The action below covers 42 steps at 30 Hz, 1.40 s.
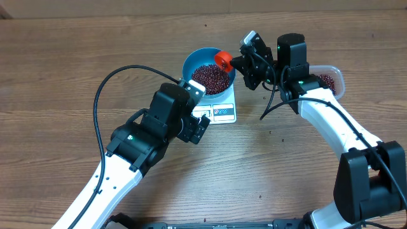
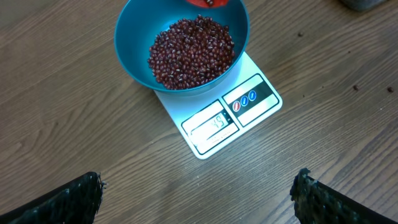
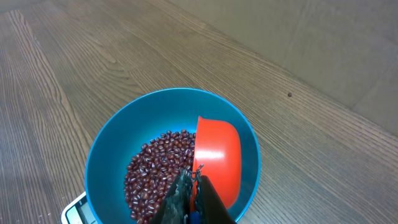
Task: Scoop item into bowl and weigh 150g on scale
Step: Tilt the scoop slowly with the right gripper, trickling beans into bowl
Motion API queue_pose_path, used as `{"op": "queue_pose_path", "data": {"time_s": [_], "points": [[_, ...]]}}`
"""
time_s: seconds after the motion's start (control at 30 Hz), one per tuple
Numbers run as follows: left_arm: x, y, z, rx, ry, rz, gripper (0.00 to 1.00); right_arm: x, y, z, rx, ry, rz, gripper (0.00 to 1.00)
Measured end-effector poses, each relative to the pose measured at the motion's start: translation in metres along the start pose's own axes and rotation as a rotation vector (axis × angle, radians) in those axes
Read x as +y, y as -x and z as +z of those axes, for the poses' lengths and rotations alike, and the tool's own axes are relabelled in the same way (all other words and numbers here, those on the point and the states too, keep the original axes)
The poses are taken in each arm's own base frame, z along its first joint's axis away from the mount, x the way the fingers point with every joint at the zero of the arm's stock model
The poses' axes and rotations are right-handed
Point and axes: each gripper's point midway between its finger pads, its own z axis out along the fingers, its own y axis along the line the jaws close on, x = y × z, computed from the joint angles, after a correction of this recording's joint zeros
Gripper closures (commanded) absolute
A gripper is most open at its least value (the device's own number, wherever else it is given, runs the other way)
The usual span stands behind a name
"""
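Blue bowl (image 1: 189, 67) of maroon beans (image 1: 210, 77) set on white scale (image 1: 222, 113) at upper centre, red scoop (image 1: 222, 60) tipped inside its rim, clamped by right gripper (image 3: 189, 196), left gripper (image 2: 199, 196) spread wide, empty, just below the scale.

a red scoop (image 1: 222, 60), tilted — a clear tub (image 1: 339, 75), perhaps plastic, on wooden table (image 1: 63, 76).

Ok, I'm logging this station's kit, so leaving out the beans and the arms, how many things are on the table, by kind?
blue bowl: 1
clear plastic tub: 1
red scoop: 1
white kitchen scale: 1
Total: 4
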Motion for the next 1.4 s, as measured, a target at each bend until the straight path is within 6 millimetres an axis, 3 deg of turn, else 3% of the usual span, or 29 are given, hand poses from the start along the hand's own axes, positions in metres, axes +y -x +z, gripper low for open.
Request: {"op": "queue_pose_path", "data": {"time_s": [0.63, 0.87, 1.4], "points": [[-0.0001, 0.0, 0.0, 0.0, 0.0, 0.0, 0.0, 0.0, -0.0001, 0.0, 0.0, 0.0, 0.0, 0.96], [-0.0001, 0.0, 0.0, 0.0, 0.0, 0.0, 0.0, 0.0085, -0.0084, 0.0007, 0.032, 0.035, 0.005, 0.96], [-0.0001, 0.0, 0.0, 0.0, 0.0, 0.0, 0.01, 0.0022, -0.0033, 0.0014, 0.017, 0.0, -0.03, 0.96]]}}
